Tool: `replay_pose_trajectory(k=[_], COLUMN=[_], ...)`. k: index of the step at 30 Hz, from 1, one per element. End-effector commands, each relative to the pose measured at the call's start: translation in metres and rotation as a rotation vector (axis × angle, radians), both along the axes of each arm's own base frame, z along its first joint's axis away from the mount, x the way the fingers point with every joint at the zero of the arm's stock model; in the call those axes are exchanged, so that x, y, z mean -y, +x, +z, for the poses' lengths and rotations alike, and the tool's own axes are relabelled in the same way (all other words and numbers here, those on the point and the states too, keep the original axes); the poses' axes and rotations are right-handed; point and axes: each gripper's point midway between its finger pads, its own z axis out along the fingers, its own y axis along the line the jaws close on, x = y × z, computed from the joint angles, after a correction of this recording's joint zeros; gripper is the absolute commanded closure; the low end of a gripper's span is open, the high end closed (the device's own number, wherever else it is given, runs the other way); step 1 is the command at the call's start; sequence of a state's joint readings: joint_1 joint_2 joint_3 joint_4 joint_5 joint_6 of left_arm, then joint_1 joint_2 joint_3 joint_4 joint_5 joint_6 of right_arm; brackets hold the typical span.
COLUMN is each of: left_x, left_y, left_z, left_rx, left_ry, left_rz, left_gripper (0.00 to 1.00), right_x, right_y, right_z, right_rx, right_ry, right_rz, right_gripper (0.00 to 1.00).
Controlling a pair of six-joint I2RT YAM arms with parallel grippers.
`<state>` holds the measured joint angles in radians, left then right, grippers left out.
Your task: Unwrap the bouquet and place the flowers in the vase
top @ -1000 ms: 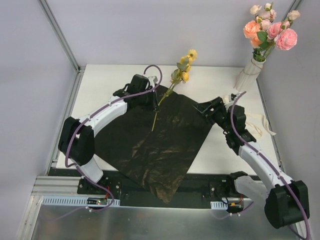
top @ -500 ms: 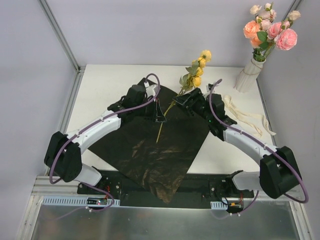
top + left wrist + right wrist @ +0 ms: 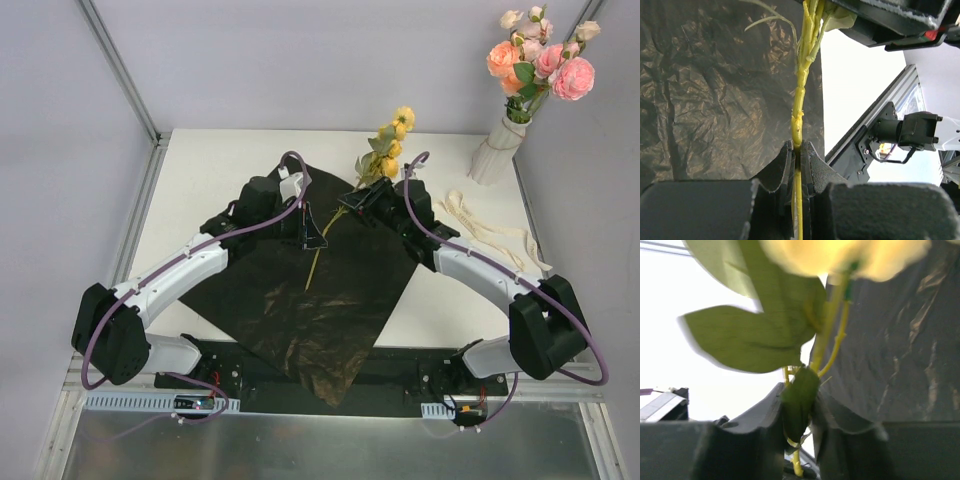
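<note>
1. Two tools meet on one yellow flower [image 3: 396, 125]. The left tool [image 3: 313, 238] is clamped tight on the lower part of its thin yellow stem; the left wrist view shows the stem pinched between the nearly touching fingers [image 3: 785, 160] of that tool [image 3: 799, 150].
2. The right tool [image 3: 352, 205] sits higher on the same stem, just below the yellow head. In the right wrist view this tool [image 3: 799, 395] stands narrow around a folded green leaf and the stem, and its fingers [image 3: 772, 405] touch the leaf on both sides.
3. The yellow flower [image 3: 800, 95] slants from the left tool up to the far right, its stem over the black sheet [image 3: 300, 300] and its blurred head and leaves [image 3: 755, 335] close to the right wrist camera.
4. The black sheet lies open and crumpled on the white surface [image 3: 220, 170], one corner hanging over the near edge.
5. A cream ribbon [image 3: 490, 230] lies loose on the surface to the right of the sheet.
6. The white ribbed vase [image 3: 495, 152] stands upright at the far right corner, well apart from both tools, holding pink and peach flowers [image 3: 545, 62].
</note>
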<state>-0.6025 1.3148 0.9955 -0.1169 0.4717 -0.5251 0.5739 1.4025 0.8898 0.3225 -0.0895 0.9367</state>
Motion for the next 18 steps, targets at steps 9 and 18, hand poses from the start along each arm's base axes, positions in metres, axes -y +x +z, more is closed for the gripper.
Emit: replay_pose_trajectory(k=[9,18], left_x=[0.013,-0.021], left_y=[-0.008,-0.004], left_z=[0.022,0.04], left_rx=[0.009,0.153], left_ry=[-0.035,0.156], left_rz=[-0.115,-0.093], left_gripper=[0.53,0.01], right_x=[0.032,0.101], right_y=[0.026,0.018], right_z=[0.048,0.109], right_rx=[0.228,0.533], right_ry=[-0.136,-0.445], right_rz=[-0.164,-0.342], right_gripper=[1.0,1.0])
